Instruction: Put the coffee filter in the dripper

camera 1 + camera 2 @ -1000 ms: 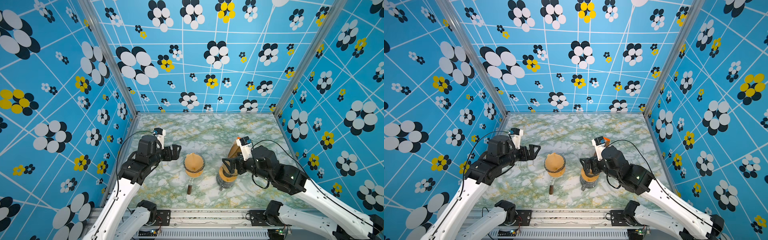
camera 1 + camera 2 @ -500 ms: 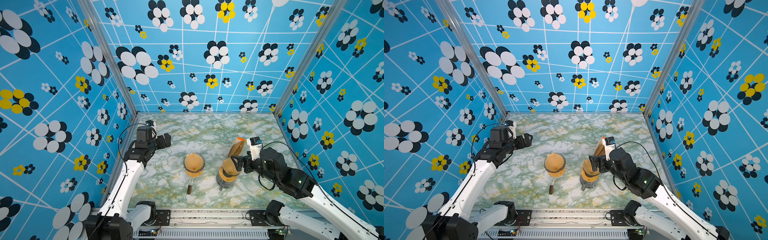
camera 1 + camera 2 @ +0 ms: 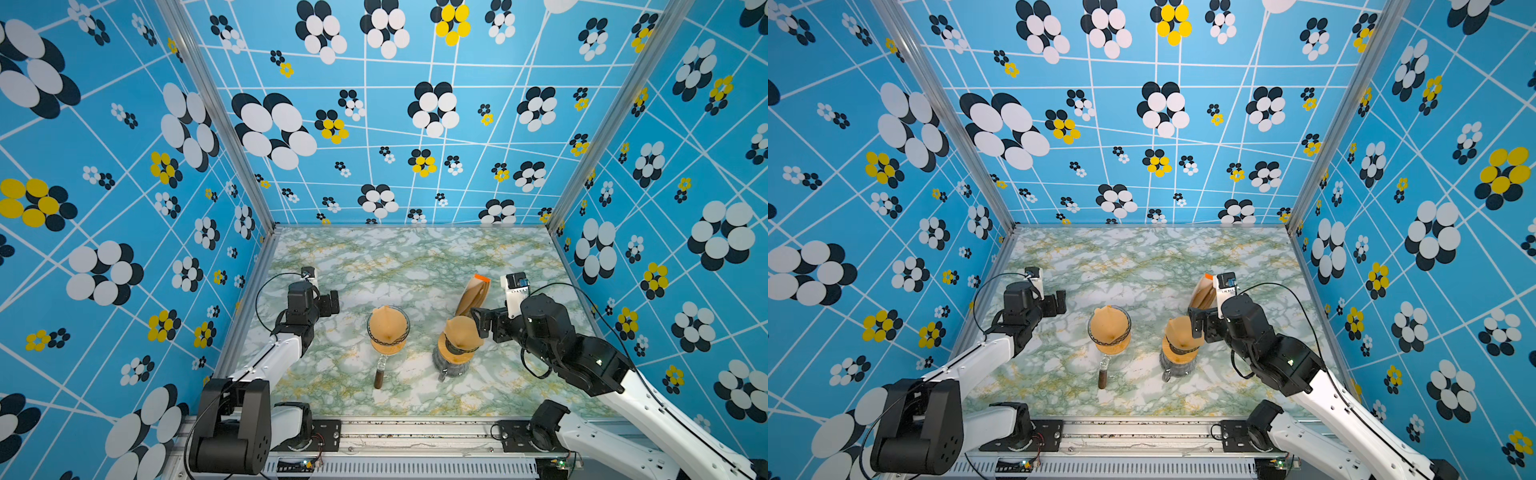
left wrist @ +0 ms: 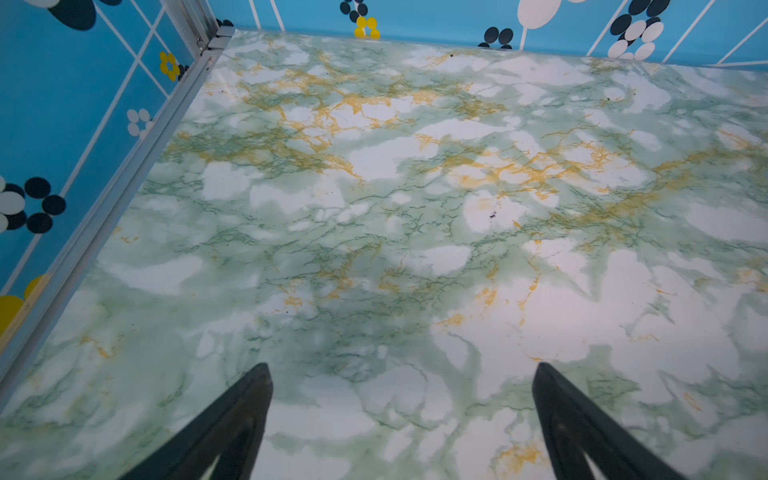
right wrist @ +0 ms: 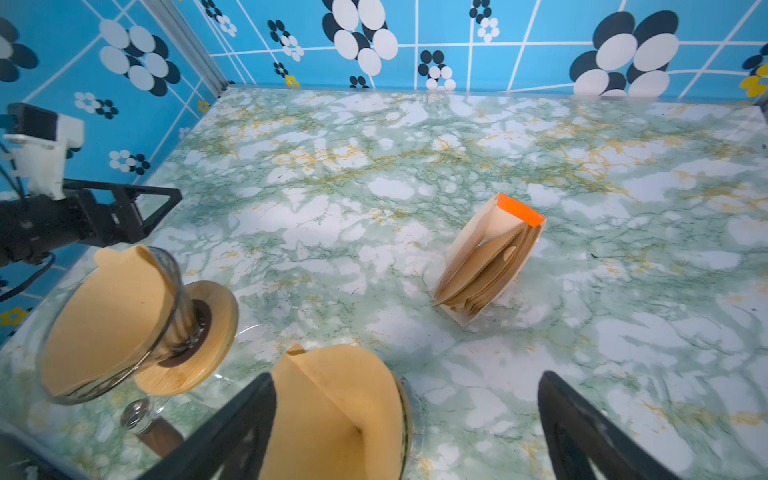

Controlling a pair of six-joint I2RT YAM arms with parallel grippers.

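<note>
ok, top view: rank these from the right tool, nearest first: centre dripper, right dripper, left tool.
1. right dripper: right of centre, just in front of the right tool.
2. centre dripper: mid-table, further left.
3. left tool: left side, beyond the centre dripper.

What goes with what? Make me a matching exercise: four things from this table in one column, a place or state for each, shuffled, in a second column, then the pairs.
1. left gripper
2. right gripper
3. pack of filters
4. dripper with a handle

a. orange strip on top
b. open, beside the second dripper
c. holds a brown filter
d. open, over bare table

Pairs: 1-d, 2-b, 3-a, 4-c
</note>
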